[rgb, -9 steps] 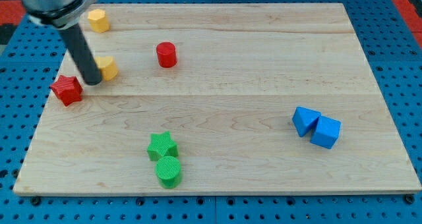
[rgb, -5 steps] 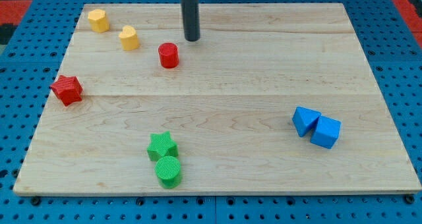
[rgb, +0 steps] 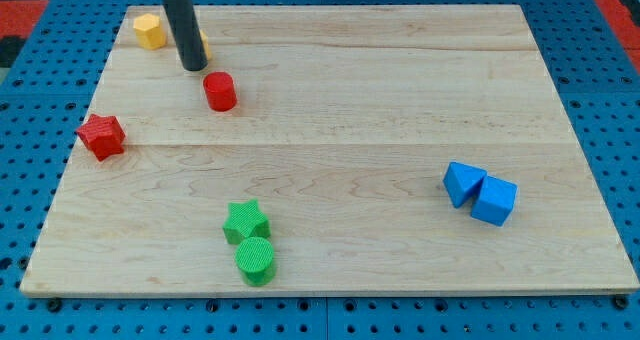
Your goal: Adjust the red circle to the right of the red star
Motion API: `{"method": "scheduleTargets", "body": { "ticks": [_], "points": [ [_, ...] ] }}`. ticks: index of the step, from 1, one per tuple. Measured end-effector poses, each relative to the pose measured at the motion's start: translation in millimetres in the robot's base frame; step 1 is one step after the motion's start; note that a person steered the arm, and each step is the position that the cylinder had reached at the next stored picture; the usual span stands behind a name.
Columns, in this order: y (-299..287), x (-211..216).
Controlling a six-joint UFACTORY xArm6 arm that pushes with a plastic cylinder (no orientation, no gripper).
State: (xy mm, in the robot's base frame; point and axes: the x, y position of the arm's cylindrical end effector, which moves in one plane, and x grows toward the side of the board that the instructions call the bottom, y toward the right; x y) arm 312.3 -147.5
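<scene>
The red circle [rgb: 220,91] stands on the wooden board in the upper left part. The red star [rgb: 101,137] lies near the board's left edge, below and left of the circle. My tip [rgb: 192,66] is down on the board just above and left of the red circle, a small gap apart. The rod partly hides a yellow block [rgb: 200,48] right behind it.
A second yellow block [rgb: 149,30] sits at the top left corner. A green star [rgb: 246,222] and a green circle [rgb: 255,260] touch near the bottom edge. Two blue blocks [rgb: 480,193] touch at the right. A blue pegboard [rgb: 600,90] surrounds the wooden board [rgb: 400,100].
The red circle has shifted down and left. My tip swung from beside the red star to the top middle, then back left next to the circle. One yellow block moved up.
</scene>
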Motion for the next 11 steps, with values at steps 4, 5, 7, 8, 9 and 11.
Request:
{"method": "scheduleTargets", "body": {
  "ticks": [4, 5, 7, 8, 9, 11],
  "points": [
    [-41.8, 72.7],
    [-35.8, 71.0],
    [-38.1, 15.4],
    [-48.3, -1.6],
    [-16.4, -3.3],
    [19.8, -17.2]
  ]
}}
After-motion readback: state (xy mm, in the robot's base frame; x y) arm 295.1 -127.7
